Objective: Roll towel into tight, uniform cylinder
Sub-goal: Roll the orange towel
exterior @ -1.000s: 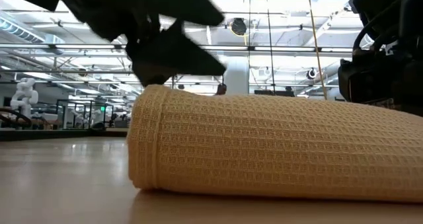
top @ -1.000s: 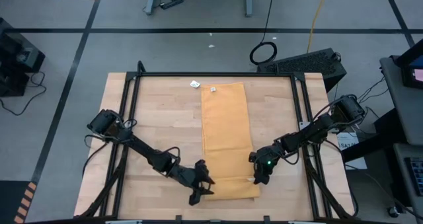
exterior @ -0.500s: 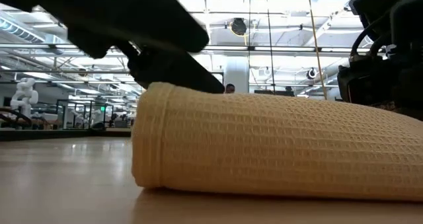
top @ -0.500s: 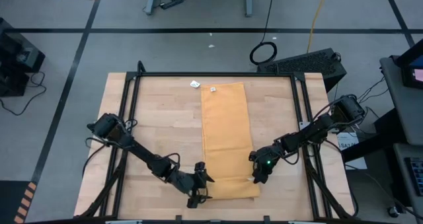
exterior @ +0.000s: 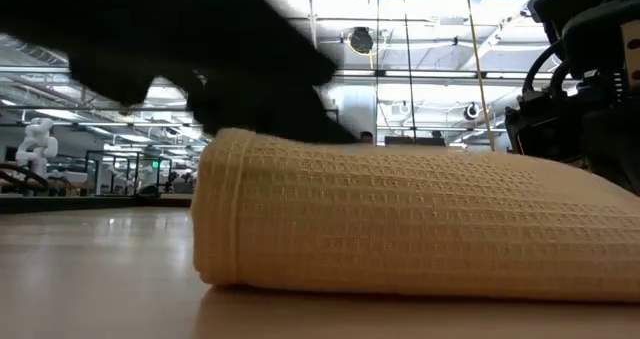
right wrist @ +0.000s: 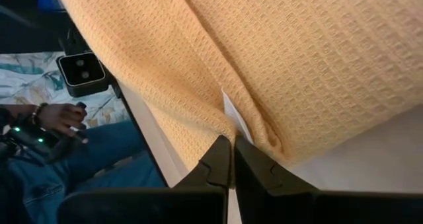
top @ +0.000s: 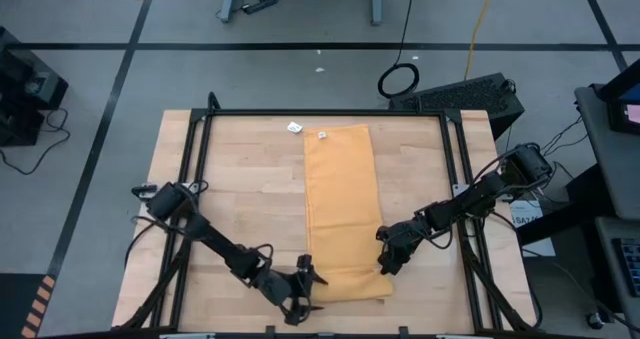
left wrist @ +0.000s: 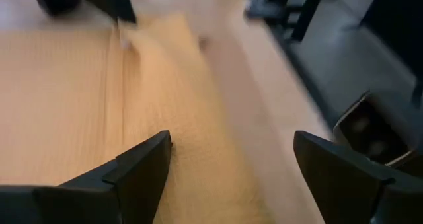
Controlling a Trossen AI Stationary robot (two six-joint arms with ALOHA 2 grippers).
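The mustard-yellow towel (top: 340, 199) lies as a long strip from the table's far side to its near edge. Its near end (top: 350, 284) is turned over into a thick, low roll that fills the low view (exterior: 400, 219). My left gripper (top: 303, 291) is open at the roll's left end. In its wrist view (left wrist: 231, 151) one finger stands over the cloth and the other over bare wood; whether either touches, I cannot tell. My right gripper (top: 384, 267) is shut on the roll's right end. My right gripper pinches a pucker of the towel's right edge (right wrist: 248, 128) between its two shut fingertips (right wrist: 218, 161), right beside a small white label (right wrist: 232, 115). The fingers slant down from the table's right side. The cloth stays on the table and creases toward the fingertips.
A black frame (top: 320, 113) runs round the wooden table top. A small white scrap (top: 295, 128) lies near the towel's far left corner. Bare wood (top: 240, 189) lies left of the towel. In the right wrist view a person's hand (right wrist: 59, 118) shows beyond the table.
My left gripper has gone toward the table's near edge and down along the roll's left end, rolling its wrist as it went. My right gripper has kept its place and its hold, turning a little about its own axis. The towel lies as before.
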